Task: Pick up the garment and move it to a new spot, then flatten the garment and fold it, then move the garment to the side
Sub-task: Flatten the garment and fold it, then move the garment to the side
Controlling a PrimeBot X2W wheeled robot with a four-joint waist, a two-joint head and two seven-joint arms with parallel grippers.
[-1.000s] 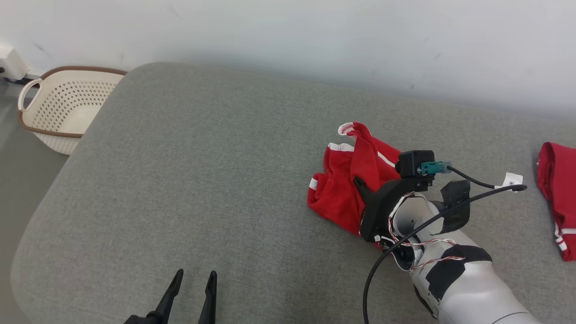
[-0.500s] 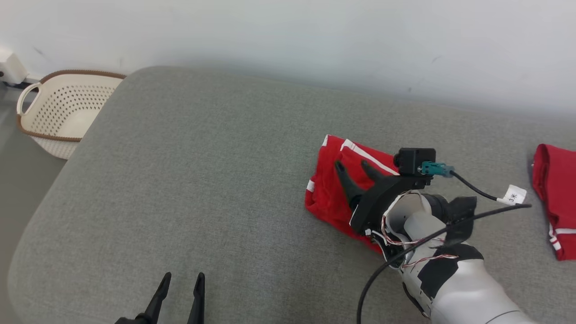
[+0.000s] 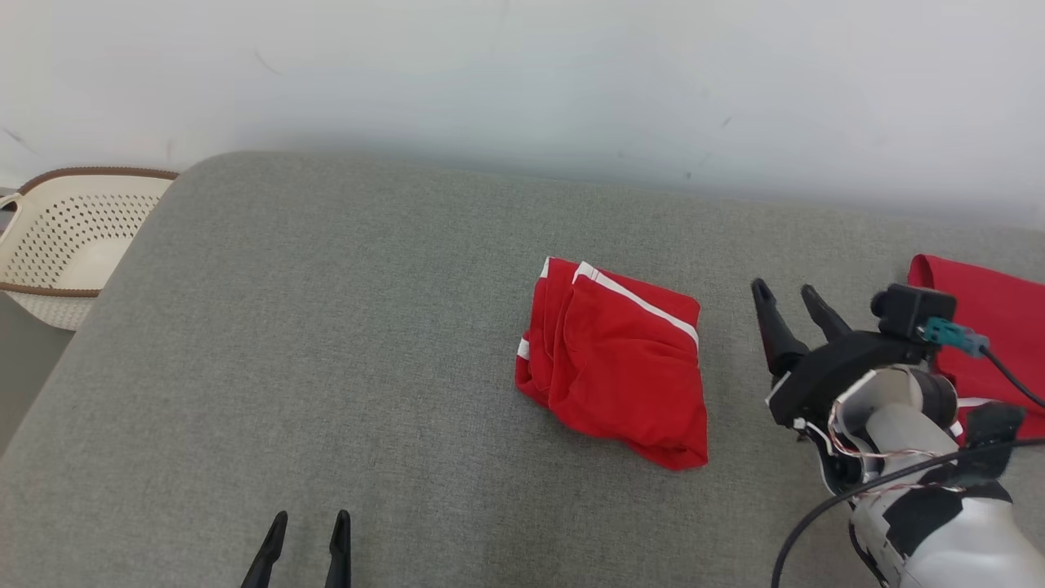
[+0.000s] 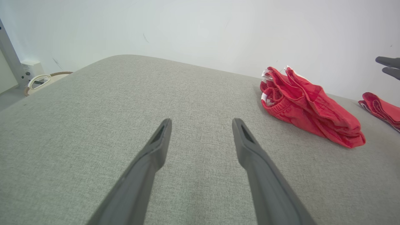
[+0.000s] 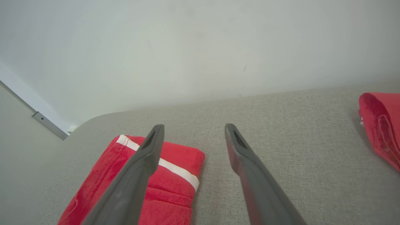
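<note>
The garment (image 3: 616, 359) is a red piece with white stripes, lying folded in a compact rectangle on the grey cushion (image 3: 326, 327). It also appears in the left wrist view (image 4: 307, 106) and under the left finger in the right wrist view (image 5: 162, 181). My right gripper (image 3: 788, 294) stands open to the right of the garment, apart from it, with nothing between its fingers (image 5: 192, 128). My left gripper (image 3: 309, 523) is open near the cushion's front edge, over bare fabric (image 4: 200, 122), empty.
A second red garment (image 3: 980, 327) lies at the far right of the cushion (image 5: 379, 125). A cream perforated basket (image 3: 57, 245) stands on the floor beyond the cushion's left end. A white wall runs behind.
My right gripper opened and let go of the garment, then drew back to the right. The garment now lies folded flat. The head camera has shifted, so the whole scene sits differently.
</note>
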